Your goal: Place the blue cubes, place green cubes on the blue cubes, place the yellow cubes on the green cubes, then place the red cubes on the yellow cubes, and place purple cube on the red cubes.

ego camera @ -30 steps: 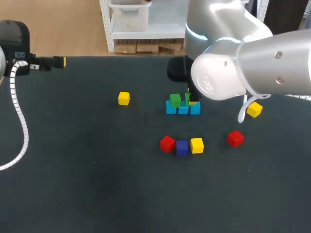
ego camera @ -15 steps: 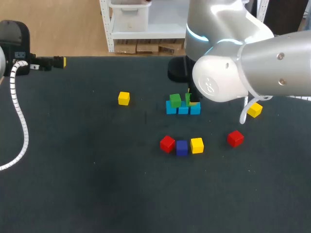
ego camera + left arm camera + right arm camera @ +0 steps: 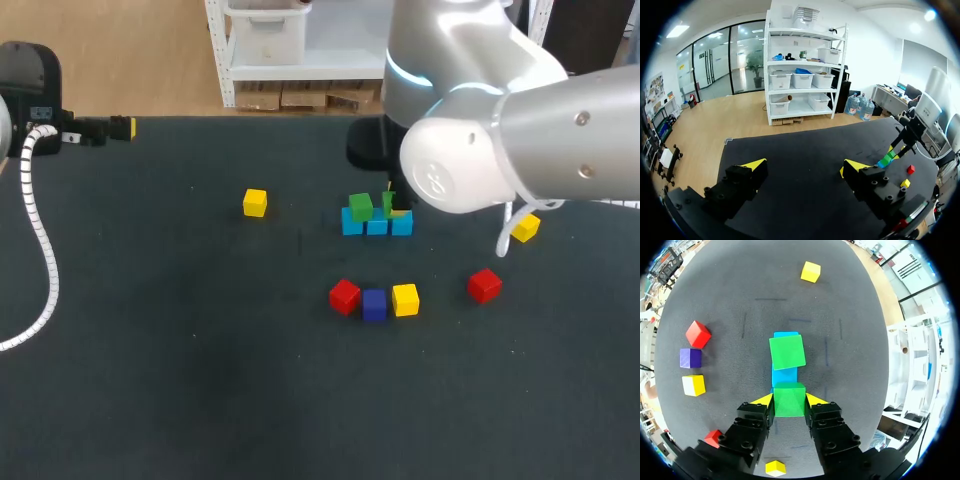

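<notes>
**Green cube clamped above the blue row**

The right pincer [image 3: 789,401] is clamped on a green cube [image 3: 789,399], one yellow tip against each side. It holds the cube over the row of blue cubes [image 3: 376,224] near the middle of the bench [image 3: 180,380]. Whether the cube touches the row I cannot tell. A second green cube [image 3: 361,207] sits on the row's 9 o'clock end.

From the row:
- At 6 o'clock, a red cube [image 3: 344,296], a purple cube [image 3: 374,304] and a yellow cube [image 3: 405,299] lie side by side.
- At 4 o'clock lies another red cube [image 3: 484,285].
- At 3 o'clock lies a yellow one [image 3: 524,228].
- At 9 o'clock, well apart, lies a third yellow cube [image 3: 255,203].

The left pincer [image 3: 802,170] hangs at the bench's far 10 o'clock corner. Its fingers are spread apart with nothing between them.
</notes>
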